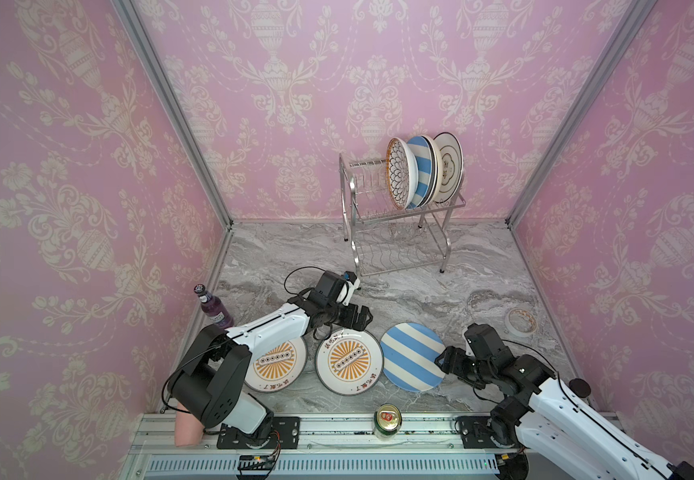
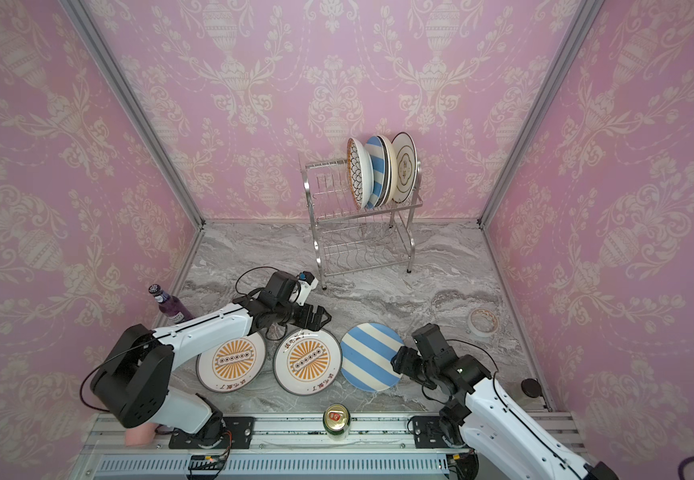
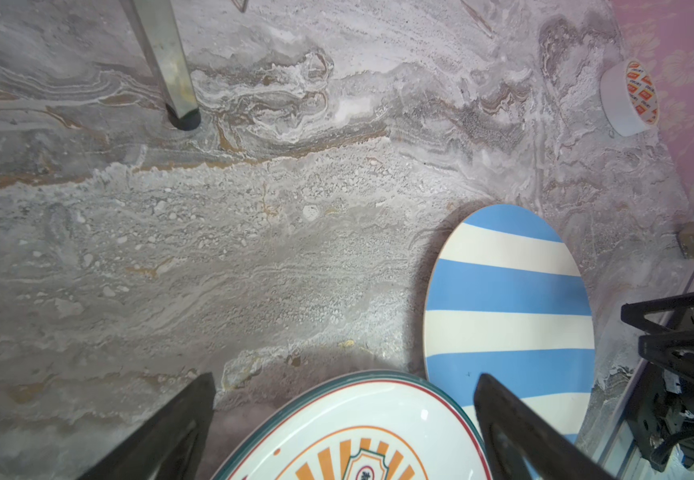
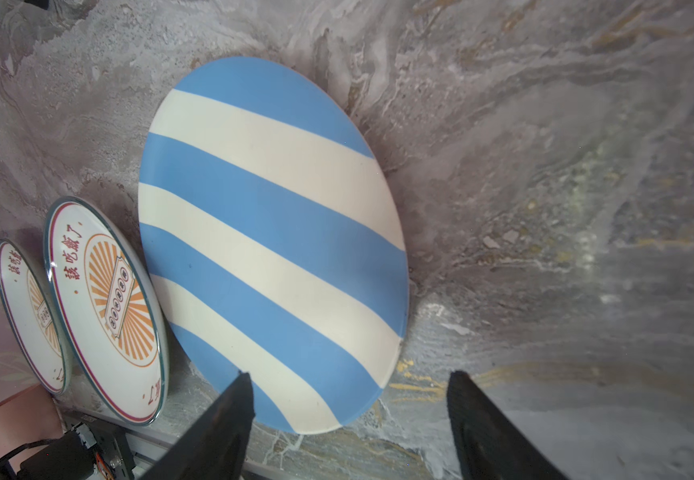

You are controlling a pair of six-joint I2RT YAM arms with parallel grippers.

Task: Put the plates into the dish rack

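Plates on the grey veined marble-pattern tabletop (image 1: 420, 291) number three, lying flat in a row near its front edge: the left sunburst plate (image 1: 275, 365) and the middle sunburst plate (image 1: 347, 360), both round, glossy white with orange rays, red characters and a green-and-red rim line, and the round blue-and-white striped plate (image 1: 412, 357), matte, with broad diagonal bands. Whether the middle sunburst plate and the striped plate touch I cannot tell. The right gripper (image 4: 351, 376) stands wide open and holds nothing: in the right wrist view one black finger (image 4: 229, 415) overlaps the striped plate's rim nearest it and the other lies over bare tabletop. The left gripper (image 3: 345, 376) is likewise spread wide and empty, poised over the far rim of the middle sunburst plate, which shows between its fingers (image 3: 170, 428). The shiny two-tier steel wire dish rack (image 1: 399, 245), on tube legs, stands at the back of the tabletop, well apart from both grippers. At the right end of its upper shelf, standing on edge and leaning together, I see a round black floral plate (image 1: 398, 176), a second blue-and-white striped plate (image 1: 420, 172) and a white plate with a thin black outline (image 1: 449, 166).
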